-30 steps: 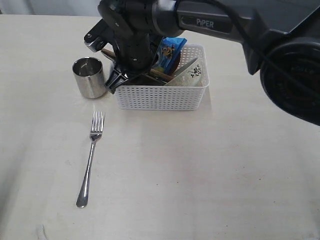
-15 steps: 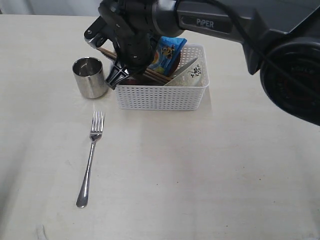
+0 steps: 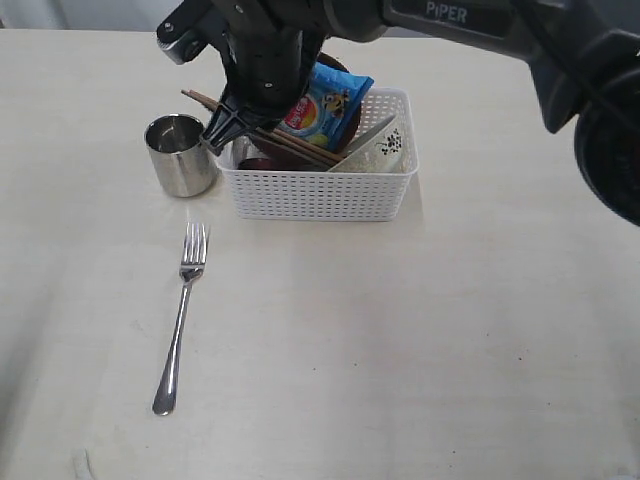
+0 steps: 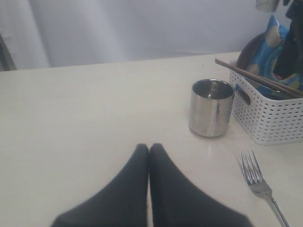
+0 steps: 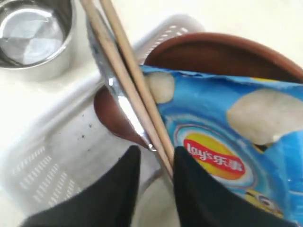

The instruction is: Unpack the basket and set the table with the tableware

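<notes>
The right tool (image 5: 156, 151) has lifted, chopsticks (image 5: 124, 80) below its fingers (image 5: 118, 189).

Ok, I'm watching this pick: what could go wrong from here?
The chopsticks lie below the fingers of the right gripper with the chip bag beside them, so a stick may slip or the bag drag along. Their free ends jut past the basket rim toward the steel cup; a swing could tip it.

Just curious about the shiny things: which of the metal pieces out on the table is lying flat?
The fork, flat on the table; the steel cup stands upright beside the basket.
</notes>
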You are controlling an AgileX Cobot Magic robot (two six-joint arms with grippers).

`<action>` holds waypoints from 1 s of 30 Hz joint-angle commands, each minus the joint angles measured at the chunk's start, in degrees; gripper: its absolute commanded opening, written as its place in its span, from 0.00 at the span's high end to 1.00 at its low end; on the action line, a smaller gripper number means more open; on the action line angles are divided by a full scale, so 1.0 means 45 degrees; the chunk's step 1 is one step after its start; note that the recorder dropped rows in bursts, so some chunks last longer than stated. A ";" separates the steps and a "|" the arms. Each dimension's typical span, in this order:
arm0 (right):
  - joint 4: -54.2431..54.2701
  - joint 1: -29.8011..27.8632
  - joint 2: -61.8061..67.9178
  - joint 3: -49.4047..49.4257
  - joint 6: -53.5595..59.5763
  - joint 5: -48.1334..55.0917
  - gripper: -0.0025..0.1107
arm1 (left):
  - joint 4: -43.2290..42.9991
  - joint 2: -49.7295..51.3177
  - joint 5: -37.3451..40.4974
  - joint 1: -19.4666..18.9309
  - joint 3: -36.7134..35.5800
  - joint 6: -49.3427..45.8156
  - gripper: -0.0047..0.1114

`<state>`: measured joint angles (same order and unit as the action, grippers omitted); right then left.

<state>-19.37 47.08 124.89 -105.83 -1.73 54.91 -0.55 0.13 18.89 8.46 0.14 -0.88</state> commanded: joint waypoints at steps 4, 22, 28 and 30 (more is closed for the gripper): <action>-0.0234 -0.0030 0.0381 -0.0005 0.0218 0.0192 0.57 | 0.0030 -0.0029 -0.0107 0.0074 -0.0031 0.0056 0.96; -0.1227 -0.0030 0.0927 -0.0005 -0.0374 -0.0658 0.94 | 0.0030 -0.0029 -0.0107 0.0074 -0.0031 0.0056 0.96; -0.1378 -0.0030 0.0840 -0.0005 -0.0374 -0.0542 0.98 | 0.0030 -0.0029 -0.0107 0.0074 -0.0031 0.0056 0.96; -0.1349 -0.0030 0.0598 -0.0005 -0.0374 -0.0568 0.98 | 0.0030 -0.0029 -0.0107 0.0074 -0.0031 0.0056 0.96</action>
<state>-24.86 47.08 128.94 -105.83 -3.07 52.31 -0.55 0.13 18.89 8.46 0.14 -0.88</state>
